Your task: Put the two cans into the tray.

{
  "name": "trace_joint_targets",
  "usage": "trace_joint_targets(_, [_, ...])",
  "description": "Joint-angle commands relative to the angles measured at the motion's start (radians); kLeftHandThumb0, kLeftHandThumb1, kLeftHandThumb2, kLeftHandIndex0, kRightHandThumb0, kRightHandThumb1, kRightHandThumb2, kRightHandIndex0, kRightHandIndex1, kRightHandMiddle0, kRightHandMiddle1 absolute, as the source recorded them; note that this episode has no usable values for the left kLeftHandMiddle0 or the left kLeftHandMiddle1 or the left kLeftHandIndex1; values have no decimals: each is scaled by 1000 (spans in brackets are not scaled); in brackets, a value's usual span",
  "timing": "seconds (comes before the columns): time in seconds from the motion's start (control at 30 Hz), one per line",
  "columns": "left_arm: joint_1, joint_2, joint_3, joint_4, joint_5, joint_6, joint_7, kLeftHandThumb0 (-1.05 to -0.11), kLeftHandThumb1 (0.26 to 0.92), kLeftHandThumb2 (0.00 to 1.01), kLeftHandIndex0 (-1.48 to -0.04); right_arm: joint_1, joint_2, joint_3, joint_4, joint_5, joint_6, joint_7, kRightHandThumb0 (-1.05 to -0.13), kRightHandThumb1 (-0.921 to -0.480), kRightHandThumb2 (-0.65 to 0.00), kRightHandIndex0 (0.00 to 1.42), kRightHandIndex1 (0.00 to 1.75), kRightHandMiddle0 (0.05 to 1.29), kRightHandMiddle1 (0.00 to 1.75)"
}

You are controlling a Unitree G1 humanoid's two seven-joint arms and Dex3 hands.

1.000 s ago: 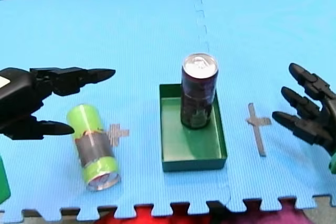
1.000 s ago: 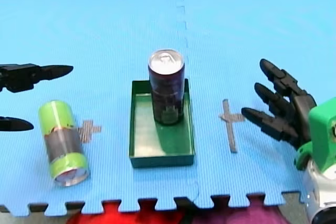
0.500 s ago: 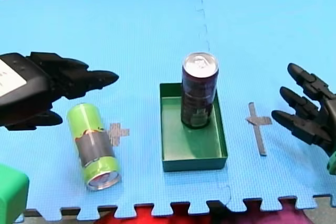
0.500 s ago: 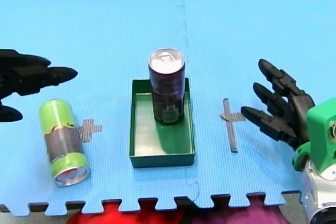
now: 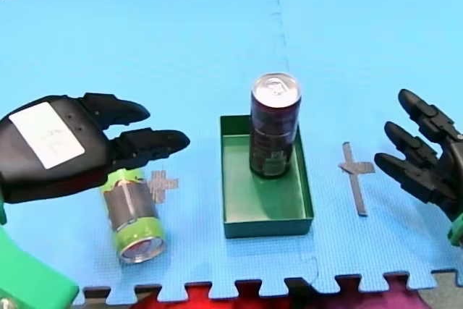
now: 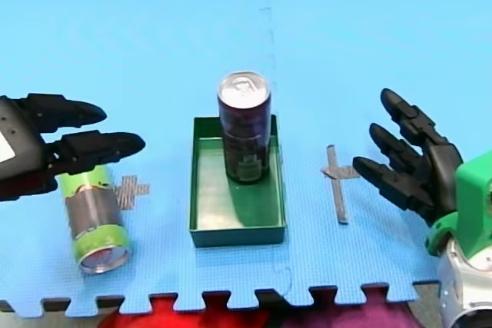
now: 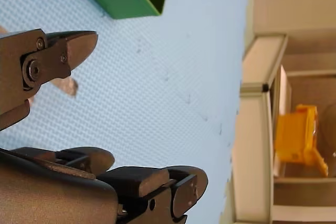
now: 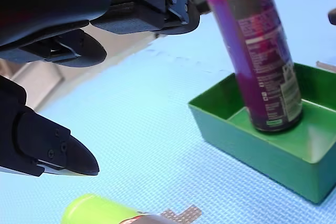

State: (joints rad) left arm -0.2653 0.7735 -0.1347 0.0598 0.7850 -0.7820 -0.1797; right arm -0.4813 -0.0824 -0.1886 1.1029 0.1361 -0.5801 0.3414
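A lime-green can (image 5: 134, 215) with a grey band lies on its side on the blue mat, at the left. My left hand (image 5: 163, 127) hovers over the can's far end and hides it, holding nothing. A purple can (image 5: 274, 132) stands upright at the far end of the green tray (image 5: 268, 228) in the middle. My right hand (image 5: 405, 142) is at the right edge, above the mat and well away from the tray. The second wrist view has dark fingers (image 8: 58, 150) above the lime-green can (image 8: 100, 211), with the purple can (image 8: 257, 56) in the tray (image 8: 262, 156) beyond.
One grey tape cross (image 5: 163, 184) lies beside the lime-green can. Another tape cross (image 5: 354, 175) sits between the tray and my right hand. The mat's toothed front edge (image 5: 239, 287) runs close below the can and tray.
My left hand has dropped a little and turned, so it now covers the far end of the lime-green can. The right hand and both cans have stayed put.
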Motion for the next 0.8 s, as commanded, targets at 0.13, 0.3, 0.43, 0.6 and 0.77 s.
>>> trace_joint_targets(0.13, [-33,12,-63,61,61,-32,55,-1048,869,0,-258,2,-6,-9,-6,10,-1,9,-962,-848,0,385,5,375,8])
trace_joint_targets(0.3, [-43,-1,-113,115,95,-36,93,-1048,859,0,-263,5,-10,-11,-12,12,0,14,-956,-839,0,386,4,383,7])
trace_joint_targets(0.43, [-45,-17,-157,159,113,-36,121,-1048,851,0,-265,7,-11,-12,-20,14,2,16,-949,-832,0,388,4,389,7])
trace_joint_targets(0.6, [-53,-17,-191,162,99,-21,84,-1048,843,0,-267,11,-16,-12,-24,12,-2,17,-947,-825,0,391,4,394,6])
trace_joint_targets(0.77, [-51,-15,-216,156,110,-5,67,-1048,838,0,-266,14,-22,-13,-19,11,-11,20,-949,-820,0,393,4,396,4])
